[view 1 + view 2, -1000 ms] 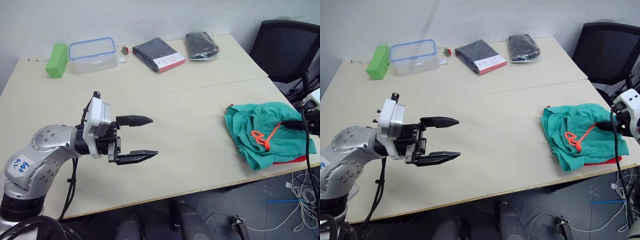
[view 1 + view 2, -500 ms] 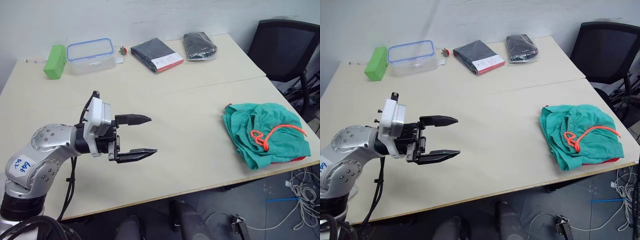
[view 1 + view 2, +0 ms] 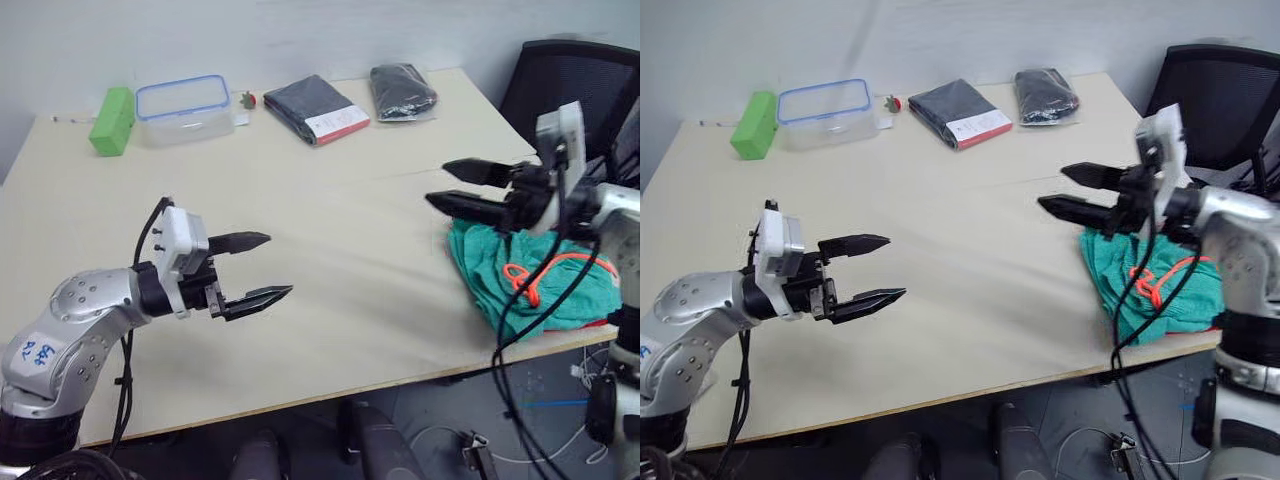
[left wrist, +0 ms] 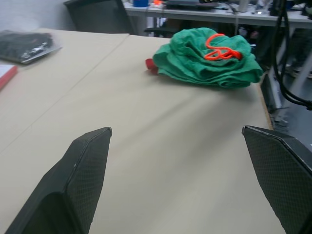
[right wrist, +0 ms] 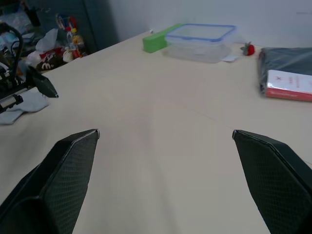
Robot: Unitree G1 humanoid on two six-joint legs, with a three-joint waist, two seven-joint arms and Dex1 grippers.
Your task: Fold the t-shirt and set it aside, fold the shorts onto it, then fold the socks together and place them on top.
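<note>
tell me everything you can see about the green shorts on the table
The shorts are teal-green soft fabric, loosely folded and rumpled, with an orange drawstring looped on top. They lie near the table's front edge on the robot's right, resting on a red t-shirt that peeks out beneath. The open right gripper hovers beside them, not touching.

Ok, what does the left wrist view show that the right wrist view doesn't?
Left wrist, not right: the teal shorts bunched on the t-shirt, whose red edge peeks out. Right wrist, not left: the green block, the clear blue-rimmed container and a small red item. Both: the beige table, with the left gripper and right gripper open over it.
</note>
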